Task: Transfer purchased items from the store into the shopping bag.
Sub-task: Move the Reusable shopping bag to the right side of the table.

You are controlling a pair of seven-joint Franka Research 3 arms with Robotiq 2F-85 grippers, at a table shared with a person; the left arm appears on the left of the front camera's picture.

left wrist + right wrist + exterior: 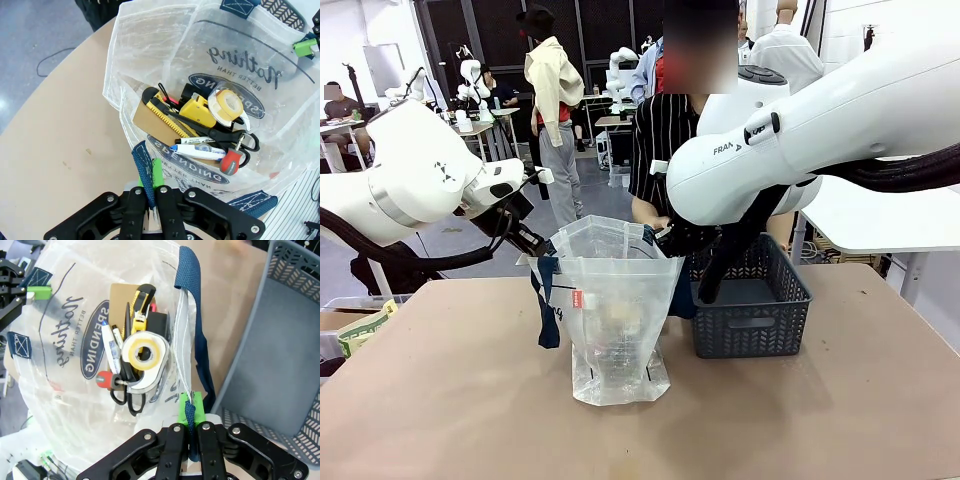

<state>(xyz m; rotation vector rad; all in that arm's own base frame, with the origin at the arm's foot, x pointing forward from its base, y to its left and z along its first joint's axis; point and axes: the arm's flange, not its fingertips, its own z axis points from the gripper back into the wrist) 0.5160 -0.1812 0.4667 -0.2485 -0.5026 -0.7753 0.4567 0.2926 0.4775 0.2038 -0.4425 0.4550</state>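
Holding the shopping bag (pixel 616 320) open at mid-table, we have our left gripper (pixel 152 186) pinched on a navy strap (pixel 144 172) at the bag's 9 o'clock side and our right gripper (pixel 190 412) pinched on the other strap (pixel 194 330) at its 3 o'clock side. Inside lie the purchased items: a tape roll (pixel 145 354), scissors (pixel 235 138), a yellow utility knife (pixel 167 116), a marker (pixel 200 149) and a red-handled tool (pixel 231 161). Our grey basket (pixel 752 300) stands just beside the bag at 3 o'clock.

Brown table (pixel 440 400), shopping bag (pixel 615 330), grey basket (pixel 755 315)
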